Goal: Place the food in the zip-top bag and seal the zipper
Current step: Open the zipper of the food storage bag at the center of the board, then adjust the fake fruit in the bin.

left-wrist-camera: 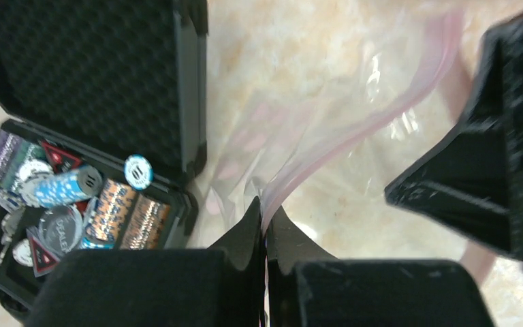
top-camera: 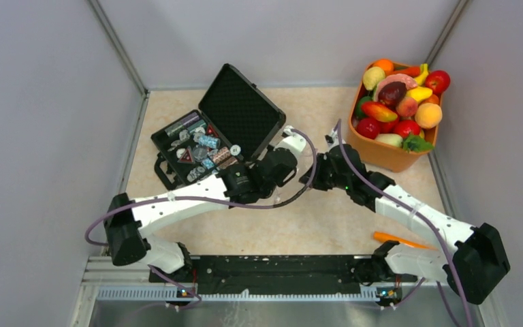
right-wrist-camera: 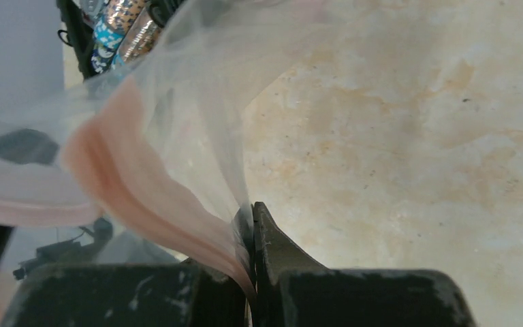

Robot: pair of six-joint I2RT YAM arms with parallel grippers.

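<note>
A pale, marbled table (top-camera: pixel 299 225) is walled in by grey panels. Two white and black robot arms reach in from the near edge and meet at mid-table.

At the far left an open black case (top-camera: pixel 242 109) lies with its foam-lined lid raised. At the far right, close beside the right arm, an orange bin (top-camera: pixel 381 155) is heaped with the food (top-camera: pixel 402 102): glossy toy apples, a peach, a banana, oranges and other pieces. None of it is in the bag yet. An orange carrot-like stick (top-camera: pixel 402 240) lies near the right arm's base.

Between the two claws hangs the clear zip-top bag (left-wrist-camera: pixel 327 102), just beside the case. The left gripper (left-wrist-camera: pixel 265 225) is pinched tight on the bag's mouth edge, at one end of the pink zipper (left-wrist-camera: pixel 354 133). The right gripper (right-wrist-camera: pixel 252 235) is likewise clamped on the pink strip further along.

This looks like the opening step: both claws have the mouth and the bag is empty. Next, the lips probably need parting so that fruit can drop in.

Inside the case sit poker chips (left-wrist-camera: pixel 61 187). One chip (left-wrist-camera: pixel 60 230) reads "DEALER". Some show "11"; other markings are too small to read.
</note>
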